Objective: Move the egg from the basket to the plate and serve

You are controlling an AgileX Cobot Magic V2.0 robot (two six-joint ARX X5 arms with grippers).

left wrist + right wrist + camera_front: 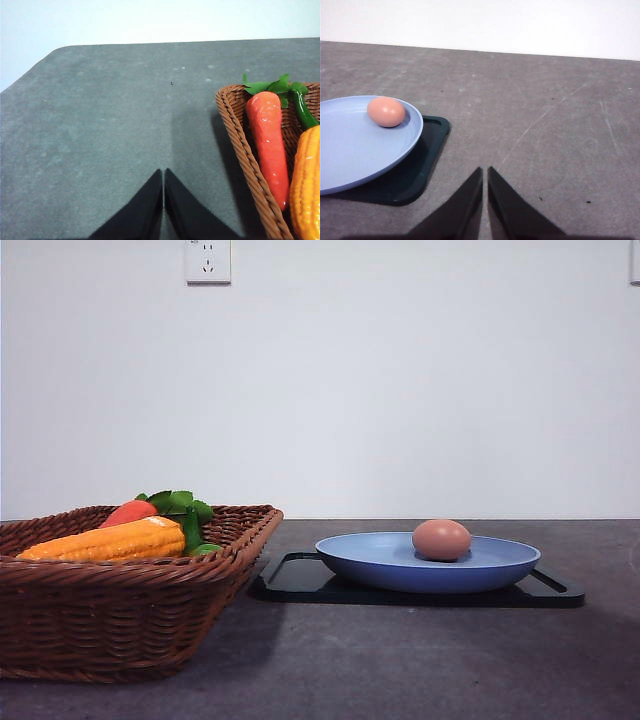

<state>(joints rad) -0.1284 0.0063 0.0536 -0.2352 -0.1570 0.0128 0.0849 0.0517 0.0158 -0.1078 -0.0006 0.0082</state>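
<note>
While the egg [441, 539] lies on the light blue plate [380, 562], a little toward three o'clock of the plate's middle in the front view, the plate itself sits on a flat black tray [300, 580] whose handle slots stick out at nine and three o'clock. The wicker basket [120, 625] stands at nine o'clock of the tray, its near corner just beside the tray's edge, and it holds a corn cob [105, 540], a carrot-like vegetable [130, 511] and green leaves [180, 505].

The left wrist view gives what the front view cannot: the left gripper [163, 172], its two dark fingers pressed together with nothing between them, above bare grey table [100, 125], with a corner of the basket [240, 145] off to one side. There the carrot-like vegetable [267, 140] lies lengthwise against the basket wall and the corn cob [306, 185] lies alongside it.

The right wrist view adds the right gripper [485, 172], fingers likewise closed on nothing, over open table [545, 125]. It looks down on the plate [355, 150], so the egg [386, 111] is seen resting close to the rim rather than at the centre, and a rounded corner of the tray [427, 150] juts out from under the plate
</note>
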